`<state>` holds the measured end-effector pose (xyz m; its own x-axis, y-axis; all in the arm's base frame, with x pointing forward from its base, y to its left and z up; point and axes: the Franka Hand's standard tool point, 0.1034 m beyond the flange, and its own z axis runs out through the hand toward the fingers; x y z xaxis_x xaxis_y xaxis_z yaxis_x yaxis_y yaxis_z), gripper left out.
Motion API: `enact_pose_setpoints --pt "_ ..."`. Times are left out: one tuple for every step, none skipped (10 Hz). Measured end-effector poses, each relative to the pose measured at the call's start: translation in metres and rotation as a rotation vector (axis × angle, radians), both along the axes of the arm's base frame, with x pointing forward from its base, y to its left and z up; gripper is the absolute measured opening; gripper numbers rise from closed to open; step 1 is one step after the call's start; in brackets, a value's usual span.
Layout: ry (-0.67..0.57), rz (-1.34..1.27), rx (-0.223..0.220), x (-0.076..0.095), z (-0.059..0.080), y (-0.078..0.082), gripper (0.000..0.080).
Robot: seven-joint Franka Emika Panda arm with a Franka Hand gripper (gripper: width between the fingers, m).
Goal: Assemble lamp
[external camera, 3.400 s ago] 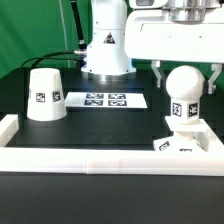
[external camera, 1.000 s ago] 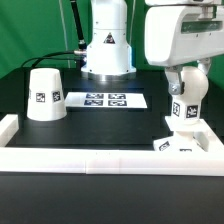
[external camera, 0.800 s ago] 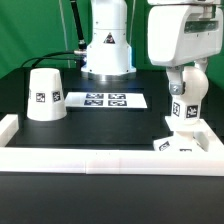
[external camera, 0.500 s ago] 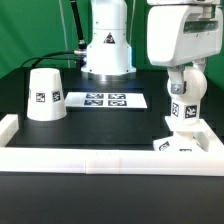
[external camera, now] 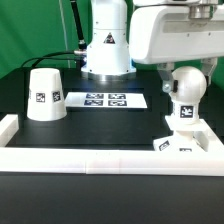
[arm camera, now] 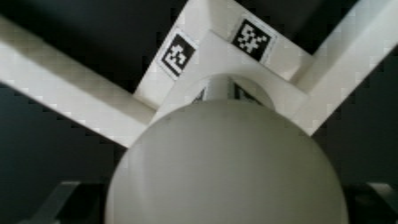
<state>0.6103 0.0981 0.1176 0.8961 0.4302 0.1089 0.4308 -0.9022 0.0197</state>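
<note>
The white bulb (external camera: 185, 95) stands upright with its stem in the flat square base (external camera: 190, 146) at the exterior view's right, just behind the front rail. My gripper (external camera: 187, 74) is straight above it. It is closed on the round head, with one dark finger on each side. In the wrist view the bulb head (arm camera: 217, 160) fills the middle between the fingers of my gripper (arm camera: 214, 205), and the tagged base (arm camera: 210, 52) lies beyond it. The cone shade (external camera: 44, 95) stands alone at the exterior view's left.
The marker board (external camera: 105, 100) lies flat at the middle back. The arm's white pedestal (external camera: 107, 45) stands behind it. A long white rail (external camera: 100, 162) runs along the front, with short rail ends at the left (external camera: 8, 125) and behind the base.
Half a second ago my hand was turned with the fingers closed on the bulb head. It has turned back and the fingers are still closed on the head. The bulb has turned in the base. The base and shade have not moved.
</note>
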Motion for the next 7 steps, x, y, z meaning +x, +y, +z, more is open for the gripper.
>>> enact_pose_setpoints --pt "0.005 -0.165 0.016 0.0 0.0 -0.0008 0.0579" --pt "0.011 -0.311 0.029 -0.0005 -0.0003 -0.0011 0.0579" --pt "0.016 -0.424 0.037 -0.001 -0.0009 -0.0012 0.0579" --pt "0.019 -0.543 0.048 -0.0012 -0.0014 -0.0013 0.0579" --pt "0.021 -0.651 0.058 -0.0014 -0.0018 -0.0012 0.0579" --pt "0.026 -0.763 0.066 -0.002 -0.0019 -0.0005 0.0579" --pt "0.031 -0.903 0.075 -0.0033 -0.0023 0.0012 0.0579"
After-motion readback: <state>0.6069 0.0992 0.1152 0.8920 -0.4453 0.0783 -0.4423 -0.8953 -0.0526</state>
